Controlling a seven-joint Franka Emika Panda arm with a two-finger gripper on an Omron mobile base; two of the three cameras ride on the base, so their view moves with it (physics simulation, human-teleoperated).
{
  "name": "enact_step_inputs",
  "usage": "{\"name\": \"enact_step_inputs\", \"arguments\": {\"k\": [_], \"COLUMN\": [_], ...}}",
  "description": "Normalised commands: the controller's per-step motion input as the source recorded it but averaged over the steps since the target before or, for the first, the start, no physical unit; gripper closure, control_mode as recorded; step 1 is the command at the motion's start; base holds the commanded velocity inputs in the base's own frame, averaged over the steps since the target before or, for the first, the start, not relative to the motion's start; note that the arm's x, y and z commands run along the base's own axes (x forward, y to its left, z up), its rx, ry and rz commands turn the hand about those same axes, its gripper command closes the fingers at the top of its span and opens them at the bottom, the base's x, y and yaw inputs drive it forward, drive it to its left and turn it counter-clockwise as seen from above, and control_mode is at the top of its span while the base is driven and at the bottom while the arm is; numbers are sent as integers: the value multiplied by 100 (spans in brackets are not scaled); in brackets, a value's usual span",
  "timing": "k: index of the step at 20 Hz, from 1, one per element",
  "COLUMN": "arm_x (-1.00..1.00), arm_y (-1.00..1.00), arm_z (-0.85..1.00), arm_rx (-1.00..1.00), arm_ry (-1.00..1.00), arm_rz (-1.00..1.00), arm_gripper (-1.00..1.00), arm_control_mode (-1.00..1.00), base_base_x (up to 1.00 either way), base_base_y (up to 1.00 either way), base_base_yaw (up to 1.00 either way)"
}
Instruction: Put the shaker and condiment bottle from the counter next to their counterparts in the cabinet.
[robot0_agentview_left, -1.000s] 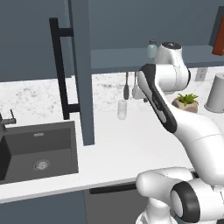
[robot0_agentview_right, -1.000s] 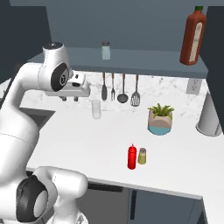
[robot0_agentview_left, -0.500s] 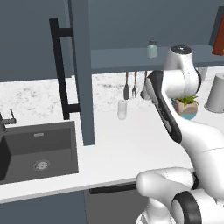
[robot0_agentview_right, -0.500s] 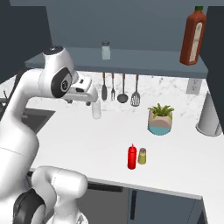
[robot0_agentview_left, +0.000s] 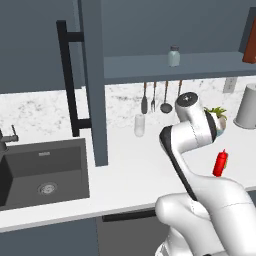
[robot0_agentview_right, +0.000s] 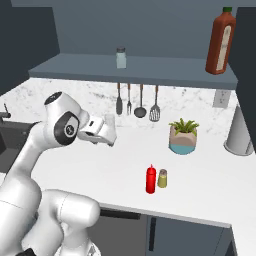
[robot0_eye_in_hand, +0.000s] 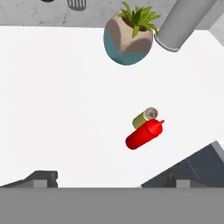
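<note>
Gripper (robot0_agentview_right: 111, 136) above counter (robot0_agentview_right: 100, 170), jaw state unclear. Condiment bottle (robot0_agentview_right: 150, 179) and shaker (robot0_agentview_right: 162, 178) side by side, right of gripper and lower. Potted plant (robot0_agentview_right: 183, 137) farther right. Cabinet (robot0_agentview_right: 135, 70) shelf above gripper.

Bottles: two, red squeeze (robot0_agentview_right: 150, 179), brown-red (robot0_agentview_right: 220, 40). Shakers: two, yellow (robot0_agentview_right: 162, 178), blue-green (robot0_agentview_right: 120, 58). Hanging utensils: four (robot0_agentview_right: 136, 101). Potted plant: one (robot0_agentview_right: 183, 136).

Kitchen: sink (robot0_agentview_left: 45, 172), white counter (robot0_agentview_right: 210, 185), hanging utensils (robot0_agentview_right: 136, 100).
</note>
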Motion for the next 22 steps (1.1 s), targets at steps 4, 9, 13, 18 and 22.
{"name": "enact_step_inputs", "arguments": {"k": [4, 9, 13, 18, 22], "arm_x": [0, 0, 0, -1, 1], "arm_y": [-15, -23, -37, -24, 3], "arm_z": [-56, -41, -72, -63, -37], "arm_rx": [-7, 0, -3, -4, -14], "arm_ry": [-7, -20, -30, -25, -9], "arm_rz": [-3, -2, -10, -25, -38], "arm_gripper": [-100, -100, -100, -100, -100], "arm_control_mode": [-100, -100, -100, -100, -100], "base_base_x": [0, 0, 0, 0, 0], "base_base_y": [0, 0, 0, 0, 0], "base_base_yaw": [0, 0, 0, 0, 0]}}
